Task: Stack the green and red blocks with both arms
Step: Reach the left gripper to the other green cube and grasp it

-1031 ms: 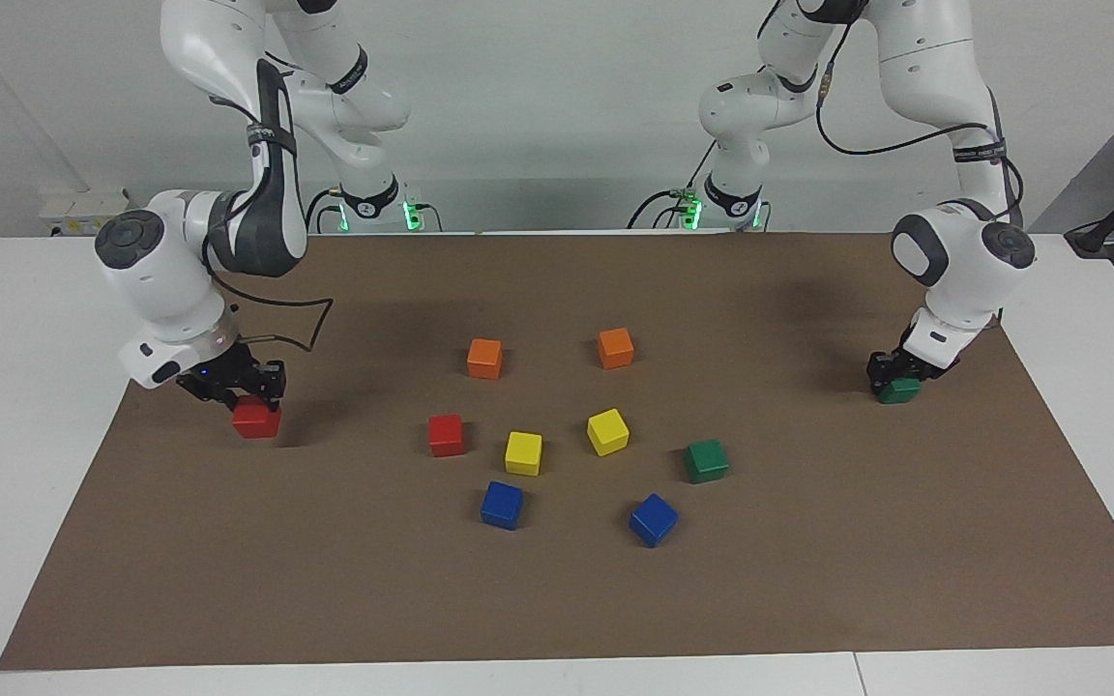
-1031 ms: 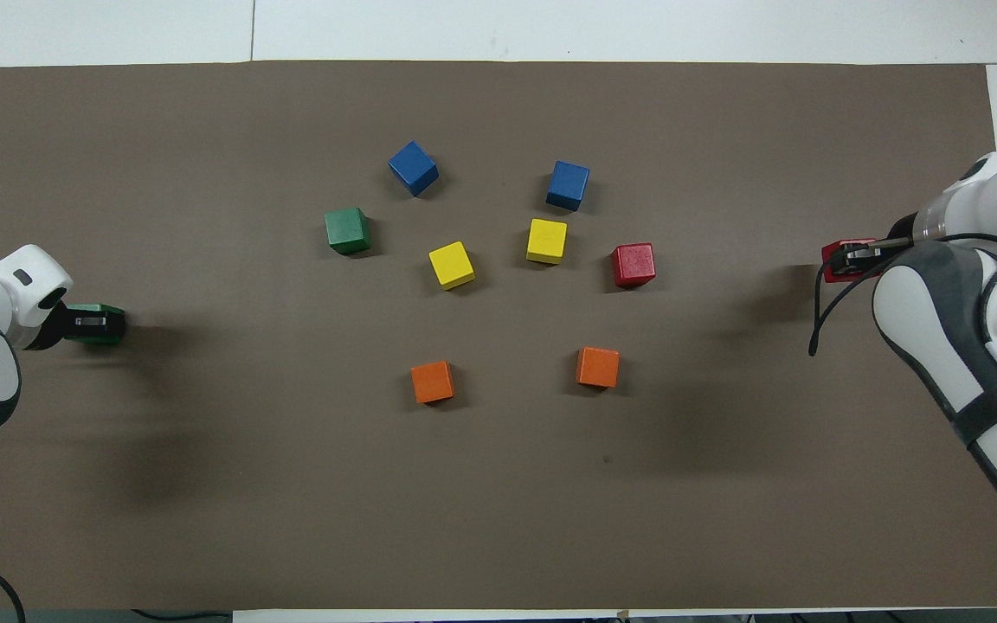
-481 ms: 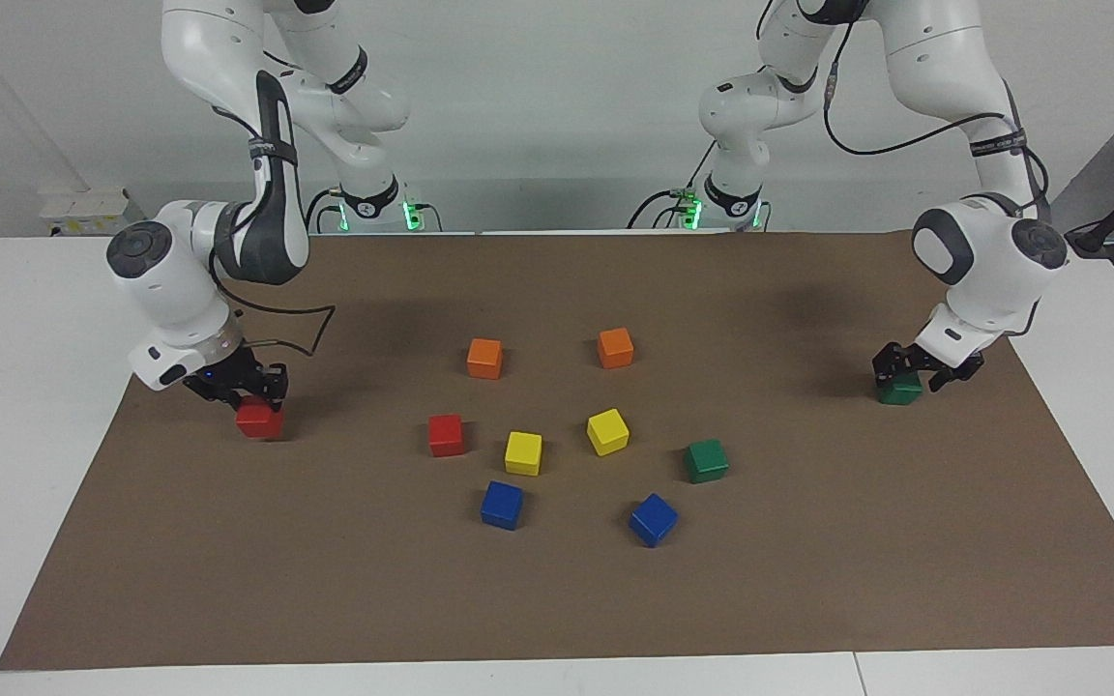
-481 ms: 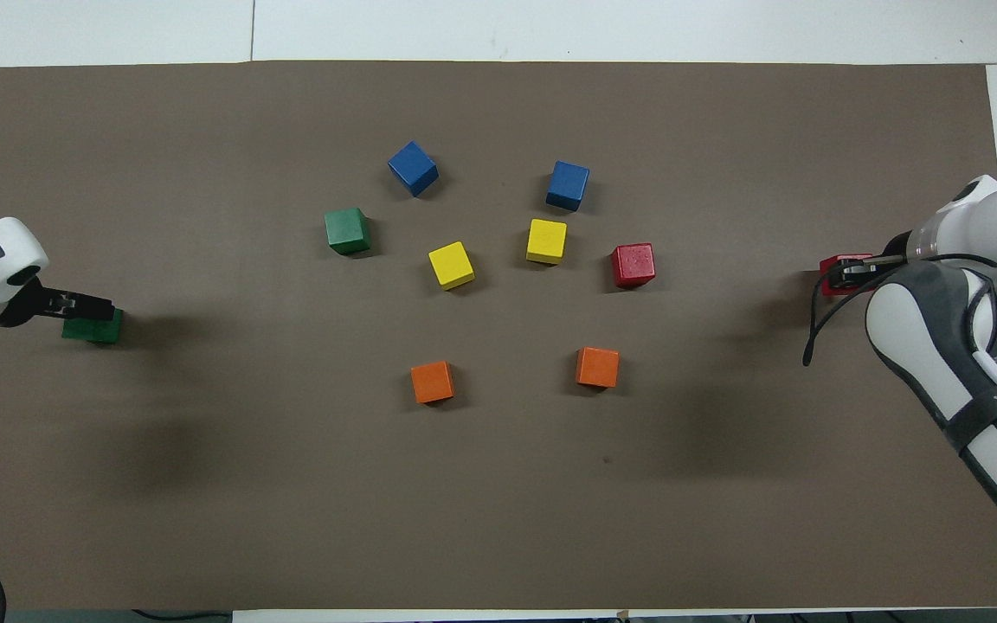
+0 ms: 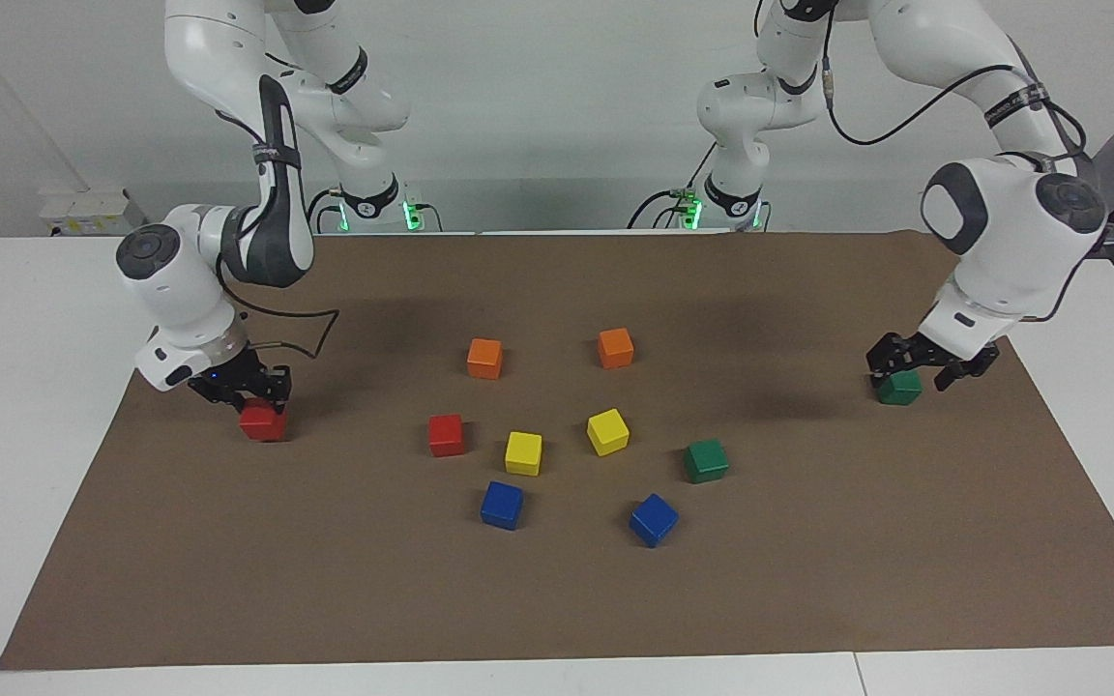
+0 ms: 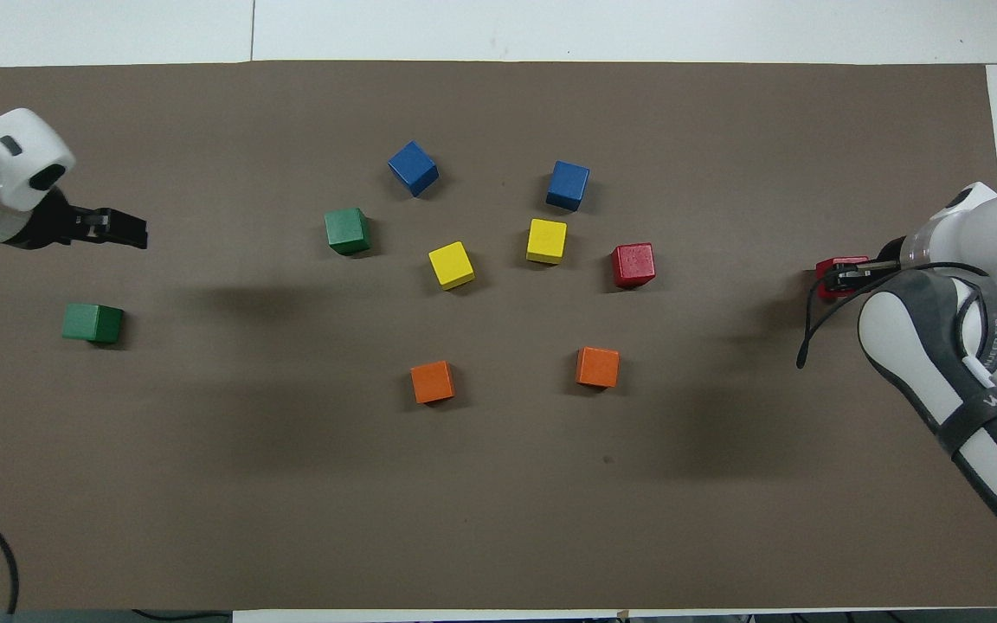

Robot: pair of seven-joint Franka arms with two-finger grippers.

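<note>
One green block (image 5: pixel 899 387) (image 6: pixel 93 322) lies on the brown mat at the left arm's end of the table. My left gripper (image 5: pixel 924 363) (image 6: pixel 118 230) hangs open and empty high over the mat. One red block (image 5: pixel 262 421) (image 6: pixel 832 279) sits low on the mat at the right arm's end, and my right gripper (image 5: pixel 252 389) (image 6: pixel 849 275) is shut on it. A second red block (image 5: pixel 446 434) (image 6: pixel 633 265) and a second green block (image 5: pixel 706 460) (image 6: pixel 347 230) lie free in the middle cluster.
Two yellow blocks (image 5: pixel 523 452) (image 5: pixel 607 431), two blue blocks (image 5: pixel 502 505) (image 5: pixel 653 519) and two orange blocks (image 5: pixel 484 358) (image 5: pixel 615 347) lie in the middle of the mat (image 5: pixel 808 580), the orange ones nearest the robots.
My left gripper let go of the green block, opened and rose off it. My right gripper set the red block down lower on the mat and still grips it.
</note>
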